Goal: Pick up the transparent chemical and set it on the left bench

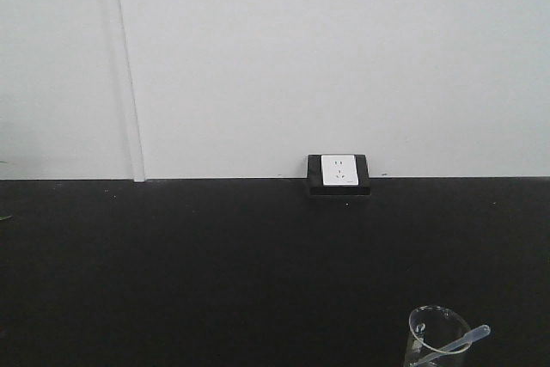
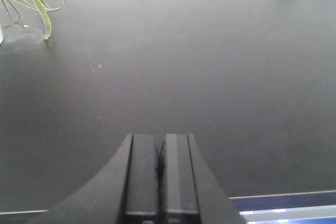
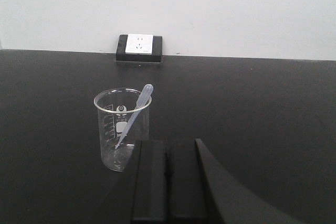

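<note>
Only faint, unreadable markings (image 3: 109, 123) on beaker (image 3: 105, 148) with transparent chemical (image 3: 137, 106)

We find the dropper (image 3: 134, 113) leaning in the beaker (image 3: 106, 129) on the worktop (image 3: 252, 108); behind it, the wall socket (image 3: 139, 45).

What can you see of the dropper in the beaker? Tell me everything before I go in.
The dropper is slim, translucent whitish plastic. It stands tilted inside the clear glass beaker, thin tip down near the bottom, rounded bulb end up and poking past the rim it leans on. The beaker sits on the black worktop. Nothing else touches the dropper.
</note>
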`<state>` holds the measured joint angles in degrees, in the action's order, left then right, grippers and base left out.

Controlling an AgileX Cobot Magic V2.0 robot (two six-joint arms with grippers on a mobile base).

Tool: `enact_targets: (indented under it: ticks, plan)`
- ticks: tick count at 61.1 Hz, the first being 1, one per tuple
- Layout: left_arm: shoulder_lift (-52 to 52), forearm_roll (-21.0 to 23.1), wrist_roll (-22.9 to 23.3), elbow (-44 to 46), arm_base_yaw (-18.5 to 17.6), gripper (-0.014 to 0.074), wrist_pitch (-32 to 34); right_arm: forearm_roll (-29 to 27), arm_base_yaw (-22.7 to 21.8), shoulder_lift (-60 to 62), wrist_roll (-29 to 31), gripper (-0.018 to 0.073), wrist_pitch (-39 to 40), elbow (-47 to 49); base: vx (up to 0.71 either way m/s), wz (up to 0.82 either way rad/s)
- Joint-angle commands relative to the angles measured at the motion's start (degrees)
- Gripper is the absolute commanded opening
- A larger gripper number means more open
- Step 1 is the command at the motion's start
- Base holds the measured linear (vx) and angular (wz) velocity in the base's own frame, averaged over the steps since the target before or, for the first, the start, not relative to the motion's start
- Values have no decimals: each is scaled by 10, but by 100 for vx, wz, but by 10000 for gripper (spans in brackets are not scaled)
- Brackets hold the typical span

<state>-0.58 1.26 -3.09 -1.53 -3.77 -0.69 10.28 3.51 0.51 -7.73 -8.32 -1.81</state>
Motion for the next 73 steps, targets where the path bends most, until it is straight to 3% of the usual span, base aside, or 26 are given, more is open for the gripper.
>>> enact_targets:
  ticks: [1, 20, 32, 38, 45, 53, 65, 73]
  plan:
    - [-11, 0, 4, -9, -1, -4, 45, 6, -3, 7, 4, -7, 49, -3, 0, 0]
    - [-11, 0, 4, -9, -1, -4, 45, 7, -3, 7, 5, -7, 58, -3, 0, 0]
    - [-11, 0, 4, -9, -1, -4, 45, 2, -3, 6, 3, -4, 155, 5, 0, 0]
    - [-11, 0, 4, -9, -1, -4, 45, 2, -3, -15, 3, -3, 146, 51, 0, 0]
    - [-11, 0, 4, -9, -1, -4, 45, 3, -3, -95, 4, -3, 83, 148, 0, 0]
    - [-11, 0, 4, -9, -1, -4, 45, 3, -3, -206, 4, 0, 61, 193, 0, 0]
    - [-11, 0, 4, -9, -1, -4, 45, 2, -3, -367, 2, 25, 134, 194, 0, 0]
    - [-11, 0, 4, -9, -1, -4, 45, -1, -3, -454, 2, 98, 216, 194, 0, 0]
